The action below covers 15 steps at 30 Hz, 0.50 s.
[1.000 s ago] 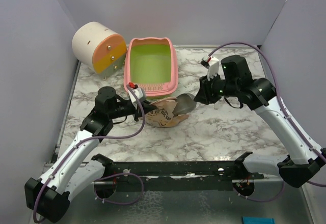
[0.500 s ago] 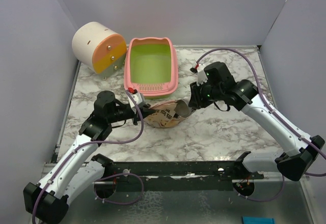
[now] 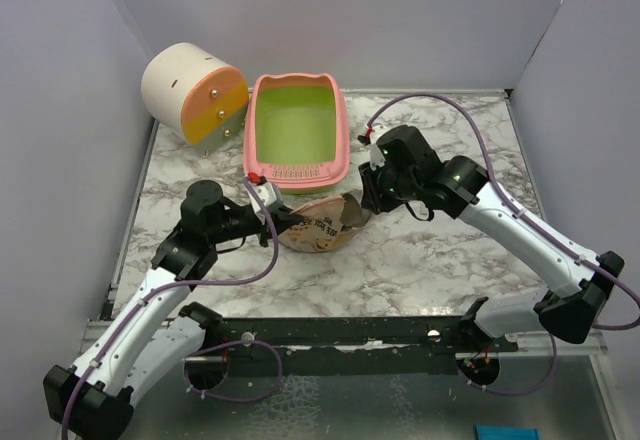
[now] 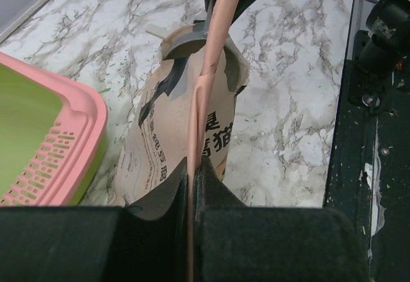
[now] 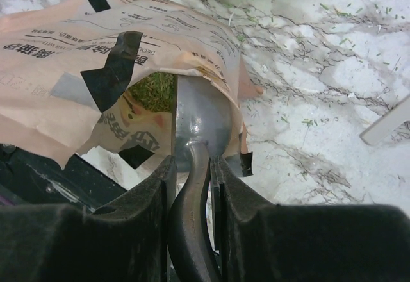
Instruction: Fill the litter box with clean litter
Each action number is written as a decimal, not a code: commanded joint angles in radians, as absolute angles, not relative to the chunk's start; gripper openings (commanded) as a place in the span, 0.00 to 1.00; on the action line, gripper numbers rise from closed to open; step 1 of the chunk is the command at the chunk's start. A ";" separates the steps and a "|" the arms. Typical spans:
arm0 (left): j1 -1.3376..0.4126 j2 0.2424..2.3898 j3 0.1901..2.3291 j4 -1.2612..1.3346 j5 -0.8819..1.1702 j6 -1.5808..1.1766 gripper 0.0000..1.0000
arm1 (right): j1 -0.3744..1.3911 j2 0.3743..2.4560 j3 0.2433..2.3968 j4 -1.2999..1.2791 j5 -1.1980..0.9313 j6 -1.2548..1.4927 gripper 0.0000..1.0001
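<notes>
The pink litter box (image 3: 297,130) with a lime-green inside stands at the back centre; no litter shows in it. Its slotted end shows in the left wrist view (image 4: 57,147). A tan printed pouch (image 3: 318,225) lies just in front of it. My left gripper (image 3: 280,215) is shut on the pouch's edge (image 4: 204,102) and holds its mouth open. My right gripper (image 3: 368,203) is shut on the handle of a grey metal scoop (image 5: 200,112). The scoop's bowl sits in the pouch mouth. Greenish litter (image 5: 154,90) shows inside the pouch (image 5: 77,58).
A cream-and-orange cylinder (image 3: 195,93) stands at the back left, next to the litter box. Loose green granules (image 5: 307,122) are scattered on the marble table. Grey walls close in the left, back and right sides.
My right arm has moved left and carried the scoop into the pouch mouth. My left arm has shifted slightly, still holding the pouch edge.
</notes>
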State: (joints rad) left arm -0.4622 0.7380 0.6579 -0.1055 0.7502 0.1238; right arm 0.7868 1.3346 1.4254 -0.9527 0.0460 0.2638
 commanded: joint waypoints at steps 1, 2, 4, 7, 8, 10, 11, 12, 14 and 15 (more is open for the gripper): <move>-0.469 0.755 0.737 0.000 0.844 0.087 0.03 | 0.809 1.387 1.434 -0.903 0.185 0.265 0.01; -0.471 0.769 0.743 0.001 0.846 0.086 0.03 | 0.812 1.392 1.424 -0.892 0.182 0.265 0.01; -0.471 0.780 0.745 0.011 0.848 0.082 0.03 | 0.816 1.400 1.404 -0.868 0.187 0.269 0.01; -0.472 0.784 0.746 0.027 0.846 0.079 0.03 | 0.817 1.412 1.385 -0.850 0.187 0.267 0.01; -0.473 0.784 0.749 0.030 0.843 0.076 0.03 | 0.816 1.419 1.382 -0.846 0.182 0.264 0.01; -0.474 0.787 0.754 0.039 0.844 0.073 0.03 | 0.818 1.434 1.378 -0.837 0.178 0.260 0.01; -0.475 0.789 0.758 0.041 0.844 0.071 0.03 | 0.818 1.445 1.377 -0.834 0.175 0.258 0.01; -0.475 0.790 0.761 0.042 0.843 0.069 0.03 | 0.818 1.454 1.375 -0.828 0.173 0.256 0.01; -0.477 0.792 0.764 0.052 0.838 0.063 0.03 | 0.818 1.472 1.363 -0.810 0.167 0.252 0.01; -0.478 0.794 0.766 0.056 0.836 0.061 0.03 | 0.818 1.480 1.354 -0.800 0.162 0.252 0.01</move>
State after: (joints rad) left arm -0.4625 0.8089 0.6937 -0.0757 0.7536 0.0929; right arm 0.8196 1.4166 1.4010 -0.8593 0.0830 0.2760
